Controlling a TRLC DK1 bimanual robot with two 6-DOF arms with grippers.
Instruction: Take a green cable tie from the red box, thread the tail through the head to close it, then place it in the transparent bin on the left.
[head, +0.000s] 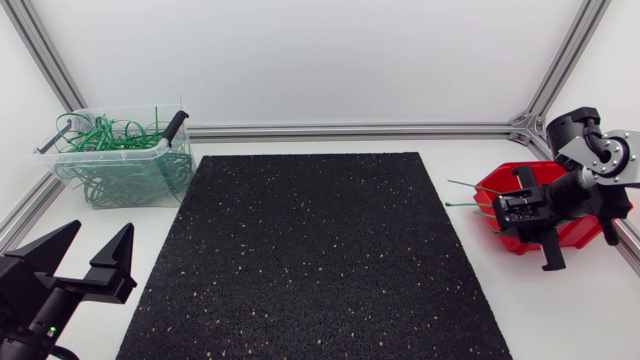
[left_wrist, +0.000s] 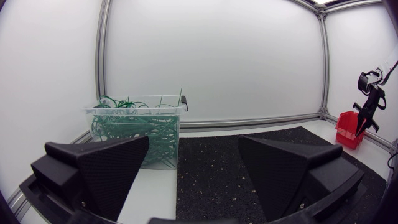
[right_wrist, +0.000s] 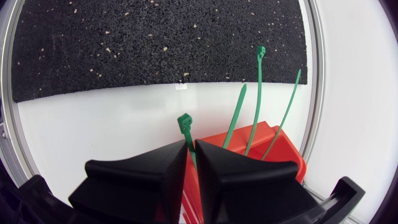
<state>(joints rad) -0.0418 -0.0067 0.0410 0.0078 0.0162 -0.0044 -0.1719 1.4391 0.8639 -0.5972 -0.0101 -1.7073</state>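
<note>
My right gripper (head: 507, 210) hangs over the red box (head: 580, 236) at the table's right side. In the right wrist view its fingers (right_wrist: 149, 171) are pressed together on a green cable tie (right_wrist: 185, 122), whose head sticks out past the tips of that gripper (right_wrist: 191, 144). Three more ties (right_wrist: 256, 93) lean out over the wall of the red box (right_wrist: 277, 146) toward the mat. My left gripper (head: 88, 262) stands open and empty at the front left, its fingers (left_wrist: 112, 168) wide apart. Ahead of it is the transparent bin (left_wrist: 134, 115), full of looped green ties (head: 105, 135).
A black speckled mat (head: 310, 250) covers the middle of the table between the bin (head: 60, 170) and the red box. Aluminium frame rails (head: 350, 130) run along the back and side edges.
</note>
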